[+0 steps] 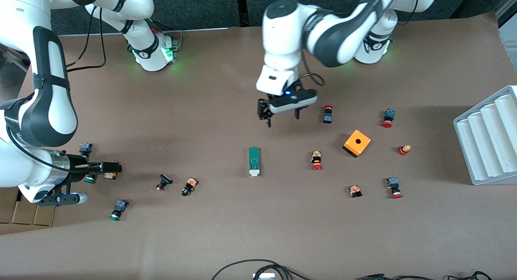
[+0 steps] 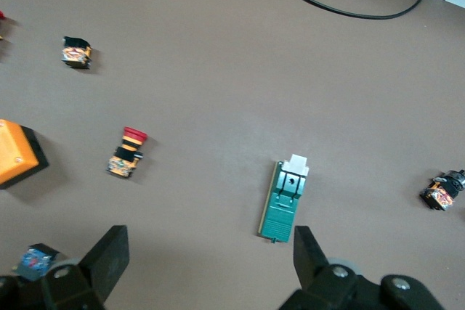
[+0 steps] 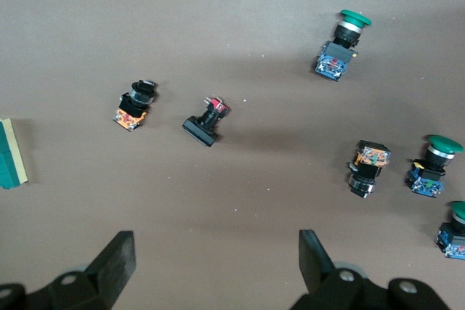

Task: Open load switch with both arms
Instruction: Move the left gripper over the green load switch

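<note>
The load switch point(image 1: 254, 161), a narrow green block with its white piece at the end nearer the front camera, lies flat in the middle of the table. The left wrist view shows the load switch point(image 2: 285, 201) close beside one black finger point(image 2: 311, 252). My left gripper point(image 1: 281, 115) hangs open and empty over bare table just past the switch's green end. My right gripper point(image 1: 114, 167) is open and empty high over the right arm's end of the table, above push buttons. In the right wrist view only an edge of the load switch point(image 3: 11, 154) shows.
An orange cube point(image 1: 357, 143) with a round hole sits toward the left arm's end, with red-capped buttons point(image 1: 316, 160) around it. A white ribbed tray point(image 1: 488, 138) stands at that table end. Green-capped buttons point(image 1: 118, 209) lie near the right gripper. Cables point(image 1: 258, 268) run along the front edge.
</note>
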